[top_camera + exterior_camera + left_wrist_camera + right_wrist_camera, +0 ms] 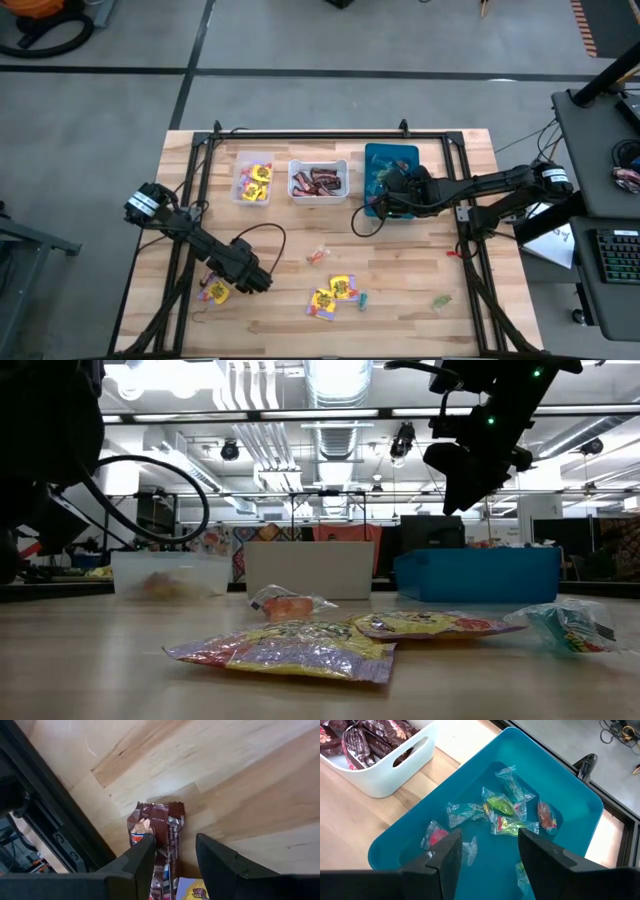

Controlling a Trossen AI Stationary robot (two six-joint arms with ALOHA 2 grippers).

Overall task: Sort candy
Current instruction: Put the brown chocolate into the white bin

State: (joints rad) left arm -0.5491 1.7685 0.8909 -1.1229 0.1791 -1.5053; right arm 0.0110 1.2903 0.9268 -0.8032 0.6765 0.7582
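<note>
My left gripper (252, 277) is low over the table's near left part. In the left wrist view it (175, 842) is open, pointing down over a dark brown-red bar (162, 827) that lies flat on the wood, partly between the fingers. A yellow packet (215, 292) lies just beside it. My right gripper (398, 190) hovers open and empty over the blue bin (392, 158). In the right wrist view it (490, 837) looks down on several small green, teal and red pieces (502, 815) on the bin's floor. My left gripper stands open from above over the brown-red bar. One finger (142, 857) overlaps the bar's side edge (150, 832), and the other stands clear of it. I cannot tell whether that finger touches the bar, which lies flat on the table.
At the far side stand a clear bin (255, 182) with yellow packets and a white bin (318, 180) with brown-red bars, left of the blue one. Two yellow packets (333, 296), an orange-red piece (318, 257), a teal piece (362, 299) and a green piece (441, 300) lie loose. A black frame (330, 133) rims the table.
</note>
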